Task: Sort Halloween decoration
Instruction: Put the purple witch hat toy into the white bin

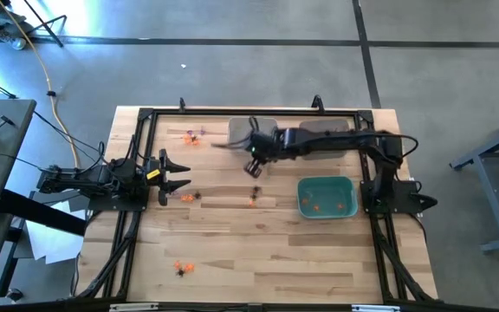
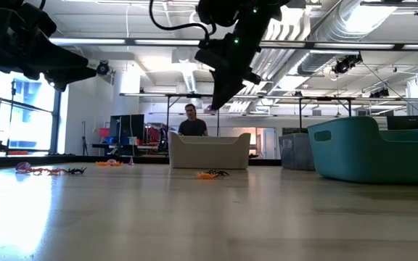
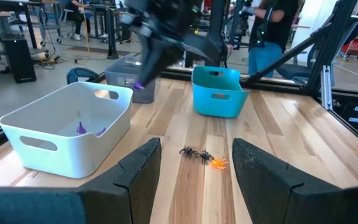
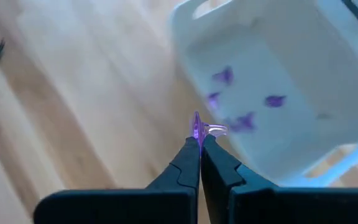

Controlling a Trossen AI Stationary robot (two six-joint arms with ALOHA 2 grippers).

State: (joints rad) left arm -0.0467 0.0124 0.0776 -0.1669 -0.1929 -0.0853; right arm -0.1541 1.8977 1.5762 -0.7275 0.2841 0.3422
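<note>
A tiny purple plastic trinket (image 4: 199, 129) is pinched in the closed right gripper (image 4: 200, 142), carried in the air just beside the white rectangular plastic bin (image 4: 278, 81), where other purple pieces (image 4: 248, 102) already lie. The step in hand is judged to be transport to drop-off; next the trinket needs bringing over the bin opening and releasing. Orange and black trinkets (image 3: 202, 157) are left scattered on the wooden surface (image 1: 275, 251). The left gripper (image 3: 196, 163) is parked partly open, empty, at the surface's left side.

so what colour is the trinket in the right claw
Purple, translucent. The right claw is shut on the purple trinket; the right wrist view shows it best.
</note>
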